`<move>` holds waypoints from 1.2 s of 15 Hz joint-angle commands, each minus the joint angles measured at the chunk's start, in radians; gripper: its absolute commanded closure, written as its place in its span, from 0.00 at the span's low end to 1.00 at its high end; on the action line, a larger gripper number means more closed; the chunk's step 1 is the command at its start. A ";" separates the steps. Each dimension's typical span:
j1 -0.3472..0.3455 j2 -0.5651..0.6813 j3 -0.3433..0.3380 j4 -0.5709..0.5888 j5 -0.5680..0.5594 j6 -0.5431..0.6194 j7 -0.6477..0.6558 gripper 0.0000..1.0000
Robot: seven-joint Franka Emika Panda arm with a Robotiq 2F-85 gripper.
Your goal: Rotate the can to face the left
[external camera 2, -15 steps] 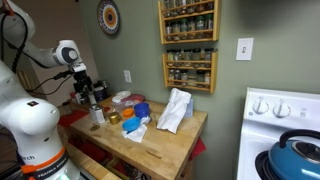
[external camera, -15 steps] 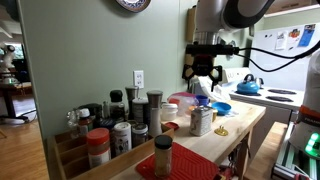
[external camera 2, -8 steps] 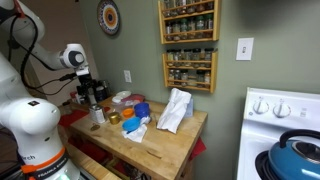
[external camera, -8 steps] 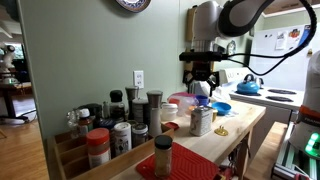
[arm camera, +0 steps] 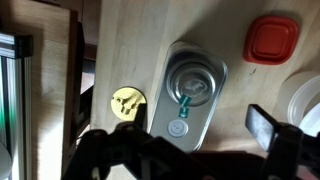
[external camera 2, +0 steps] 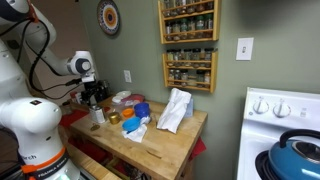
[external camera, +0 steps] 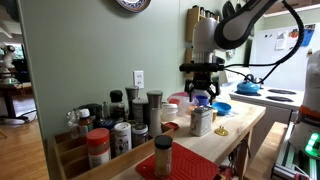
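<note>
Can (arm camera: 200, 82) on wooden countertop (arm camera: 130, 40), green wall (external camera: 80, 55)

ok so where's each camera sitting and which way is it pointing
Exterior view: low behind the spice jars, looking along the counter at the can; shows the arm and the gripper above the can.
Exterior view: higher, across the room, facing the wall with the spice racks and the stove; shows the arm's base and the gripper at left.
Wrist view: straight down on the can's top; dark fingers at the bottom edge.
Shared: all three see the can; both exterior views show the kettle.
</note>
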 commanded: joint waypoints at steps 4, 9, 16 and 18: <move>0.050 0.011 -0.043 -0.071 0.070 0.100 0.015 0.00; 0.062 0.013 -0.051 -0.109 0.111 0.169 0.013 0.00; 0.070 0.038 -0.046 -0.137 0.112 0.270 0.040 0.00; 0.068 0.044 -0.045 -0.143 0.096 0.286 0.055 0.00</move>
